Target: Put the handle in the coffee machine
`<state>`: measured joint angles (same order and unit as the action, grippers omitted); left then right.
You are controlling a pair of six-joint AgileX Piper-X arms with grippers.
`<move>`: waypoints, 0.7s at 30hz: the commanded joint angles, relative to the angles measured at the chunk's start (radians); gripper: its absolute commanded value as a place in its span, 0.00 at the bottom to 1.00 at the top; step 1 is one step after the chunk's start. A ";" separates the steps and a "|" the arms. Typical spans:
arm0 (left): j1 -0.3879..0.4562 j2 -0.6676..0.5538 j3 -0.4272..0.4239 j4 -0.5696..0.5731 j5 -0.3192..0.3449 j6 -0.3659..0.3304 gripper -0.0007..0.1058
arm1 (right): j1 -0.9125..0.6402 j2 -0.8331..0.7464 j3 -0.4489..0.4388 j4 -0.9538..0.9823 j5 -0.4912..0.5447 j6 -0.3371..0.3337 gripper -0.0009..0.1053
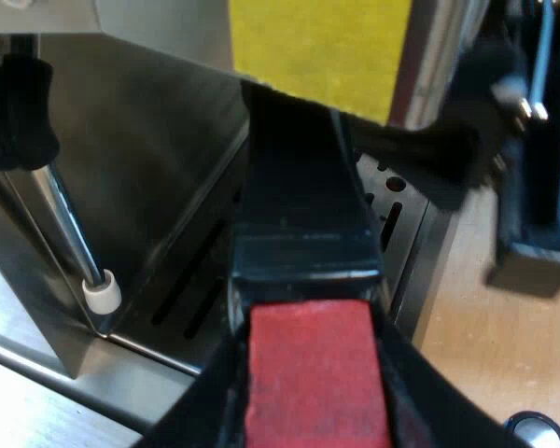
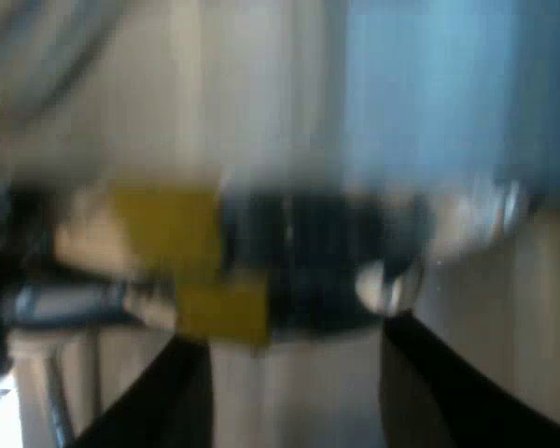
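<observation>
The holder's dark handle (image 1: pixel 303 196) with its red end (image 1: pixel 313 373) runs away from me toward the espresso machine's front (image 1: pixel 159 168), above the slotted drip tray (image 1: pixel 196 299). My left gripper (image 1: pixel 313 411) is shut on the red end, one black finger (image 1: pixel 191 415) on each side. The metal head of the holder is hidden beyond the handle, under the yellow label (image 1: pixel 322 47). In the right wrist view my right gripper (image 2: pixel 294 401) stands open, its fingers (image 2: pixel 448 392) wide apart with nothing between them, facing a blurred yellow and dark patch (image 2: pixel 261 252).
A steam wand (image 1: pixel 75 243) with a white tip hangs beside the handle, under a black knob (image 1: pixel 14 107). The other arm's dark body (image 1: pixel 532 187) hovers by the machine's side over the wooden table (image 1: pixel 485 336). A round blue-rimmed thing (image 1: pixel 538 431) lies on the wood.
</observation>
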<state>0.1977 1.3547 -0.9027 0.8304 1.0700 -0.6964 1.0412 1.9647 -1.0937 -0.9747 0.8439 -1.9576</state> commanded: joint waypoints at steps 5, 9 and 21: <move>0.000 -0.027 -0.022 0.005 0.350 0.013 0.01 | -0.003 -0.004 -0.018 -0.013 -0.020 -0.058 0.19; 0.000 -0.027 -0.022 0.005 0.350 0.013 0.01 | -0.003 -0.004 -0.019 -0.044 -0.020 -0.058 0.19; 0.000 -0.027 -0.022 0.005 0.350 0.013 0.01 | -0.003 -0.004 -0.019 -0.116 -0.037 -0.064 0.19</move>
<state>0.1977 1.3547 -0.9027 0.8304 1.0700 -0.6964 1.0393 1.9717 -1.1011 -1.0094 0.8489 -2.0004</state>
